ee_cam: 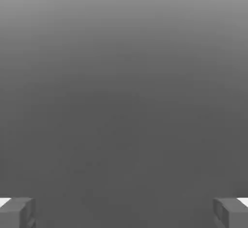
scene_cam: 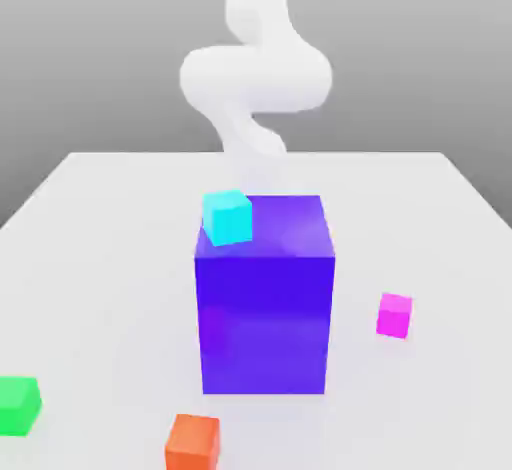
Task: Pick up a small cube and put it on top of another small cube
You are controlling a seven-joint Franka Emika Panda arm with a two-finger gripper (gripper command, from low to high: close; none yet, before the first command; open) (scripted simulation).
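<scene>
The gripper point(ee_cam: 124, 212) is wide open, with nothing between its fingers. In the hand view, two gray fingertips point(ee_cam: 18, 212) with blocky, square ends sit far apart, and past them is a plain, smooth gray surface.

In the exterior view, the table point(scene_cam: 100, 258) is flat, white and smooth. Going from the exterior view's left to its right:

The green cube point(scene_cam: 18, 405) sits on the table at the near left edge. It is small, bright and smooth, with sharp corners.

The orange cube point(scene_cam: 192, 441) is about the same size. It sits on the table close to the front, just left of the middle.

The cyan cube point(scene_cam: 228, 217) rests on top of the big block point(scene_cam: 264, 308), on its left front corner. It is turned a little, so its edges do not line up with the block's.

The big block is blue-purple, shiny and tall, much larger than the small cubes. It stands in the middle of the table.

The arm point(scene_cam: 255, 73) is white, round and curvy like a fat tube. It rises behind the block.

The pink cube point(scene_cam: 394, 315) sits on the table to the right of the block, apart from it. It is well apart from the green cube.
</scene>
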